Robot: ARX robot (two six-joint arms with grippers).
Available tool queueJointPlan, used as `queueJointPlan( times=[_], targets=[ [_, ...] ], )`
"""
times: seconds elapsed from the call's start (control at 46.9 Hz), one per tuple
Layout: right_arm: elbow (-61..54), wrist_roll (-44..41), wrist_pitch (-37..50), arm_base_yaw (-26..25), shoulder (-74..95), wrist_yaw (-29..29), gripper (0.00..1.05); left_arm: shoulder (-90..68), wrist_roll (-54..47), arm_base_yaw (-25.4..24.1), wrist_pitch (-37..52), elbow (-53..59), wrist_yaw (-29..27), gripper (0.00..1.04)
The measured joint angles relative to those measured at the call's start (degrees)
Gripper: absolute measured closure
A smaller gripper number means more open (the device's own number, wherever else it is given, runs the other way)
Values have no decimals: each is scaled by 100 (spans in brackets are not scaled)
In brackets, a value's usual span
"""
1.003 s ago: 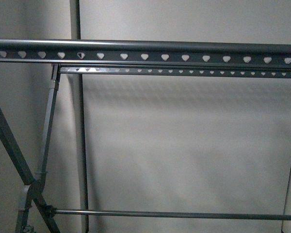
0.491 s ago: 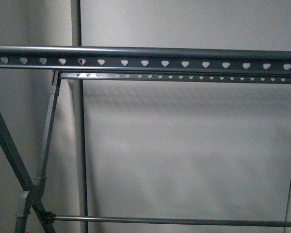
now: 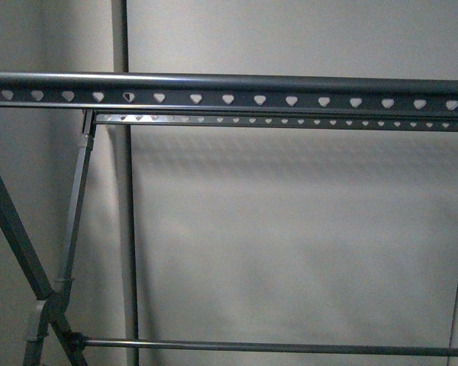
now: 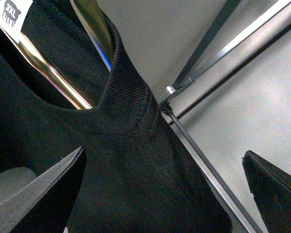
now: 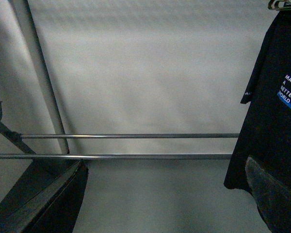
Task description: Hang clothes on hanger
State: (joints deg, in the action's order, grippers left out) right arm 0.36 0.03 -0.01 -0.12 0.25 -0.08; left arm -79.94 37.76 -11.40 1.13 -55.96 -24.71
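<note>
The left tool (image 4: 163, 154) is seen wide open. Its two dark fingers (image 4: 43, 194) are far apart and nothing is clamped between them. Just in front of it the black T-shirt (image 4: 136, 194) is found, with the ribbed collar (image 4: 128, 97) turned toward the camera. A shiny wire hanger (image 4: 48, 72) is passed through the neck opening, and a size label (image 4: 13, 12) marked 3XL is sewn there.

The right tool (image 5: 166, 162) is also spread wide and nothing is held by it. One of its fingers is seen in front of the lower hem of the shirt, but it cannot be told whether the cloth is touched.

In the right wrist view the shirt is hung straight down at the end of two thin rods (image 5: 126, 136) of the clothes rack (image 3: 229, 90). Its weight seems to be carried from above, so it is judged that no grip is needed and the hanging is nearly finished. The rail that bears it is not shown. In the front view only the rails with heart-shaped holes are seen, with no tool and no shirt. No container is found anywhere.
</note>
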Motion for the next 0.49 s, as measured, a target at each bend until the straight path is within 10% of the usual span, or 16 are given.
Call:
queueJointPlan(
  times=[0.491],
  targets=[
    [0,0,0,0,0,0,7,-1478,339,-70,-525,-1502,-570,7]
  ],
)
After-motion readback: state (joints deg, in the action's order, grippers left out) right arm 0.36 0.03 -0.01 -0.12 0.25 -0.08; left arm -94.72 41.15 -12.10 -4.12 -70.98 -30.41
